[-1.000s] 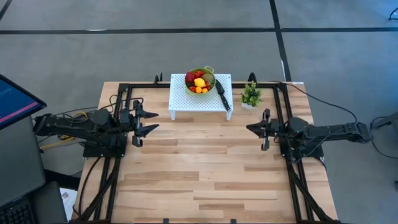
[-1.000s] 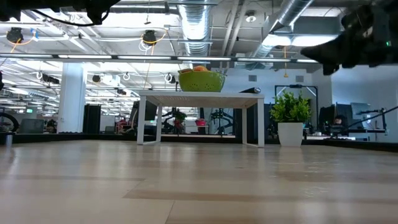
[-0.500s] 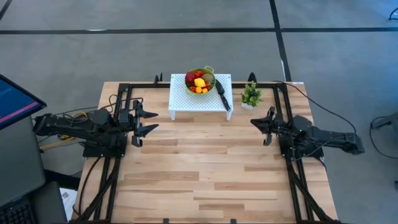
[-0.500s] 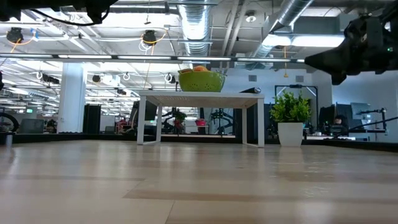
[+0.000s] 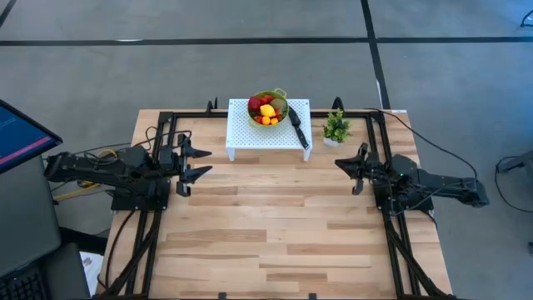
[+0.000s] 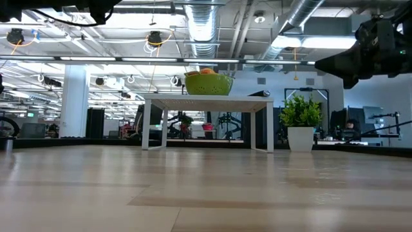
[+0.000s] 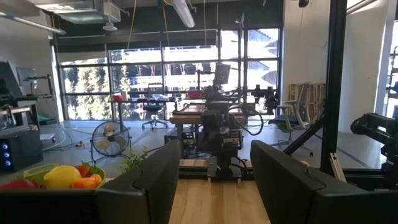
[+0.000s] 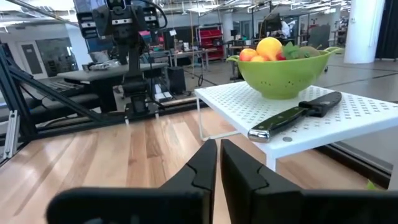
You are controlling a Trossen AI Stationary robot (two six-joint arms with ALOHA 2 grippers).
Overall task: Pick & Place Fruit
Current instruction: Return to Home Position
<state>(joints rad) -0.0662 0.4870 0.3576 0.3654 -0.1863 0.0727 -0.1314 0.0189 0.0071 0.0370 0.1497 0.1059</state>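
Observation:
The fruit (image 5: pixel 266 109), red, yellow and orange pieces, lies piled in a green colander bowl (image 8: pixel 283 74) that stands on a white perforated stand (image 5: pixel 268 133) at the table's far middle. It also shows in the low view as fruit (image 6: pixel 206 71), and in the wrist views as fruit (image 7: pixel 62 176) and fruit (image 8: pixel 268 48). My left gripper (image 5: pixel 205 161) hovers open at the table's left, pointing right, nothing between its fingers (image 7: pixel 155 180). My right gripper (image 5: pixel 340 162) hovers shut at the right, pointing left, below and right of the stand.
A black knife (image 5: pixel 298 127) lies on the stand's right part beside the bowl. A small green potted plant (image 5: pixel 336 127) stands right of the stand, close to my right gripper. Black rails (image 5: pixel 163 142) frame both arm bases. Bare wood (image 5: pixel 275 225) spreads toward the near edge.
My right gripper has swung a little toward the table's far edge and sunk slightly, rolling somewhat as it went; it has stayed shut and has kept still over the last half second.

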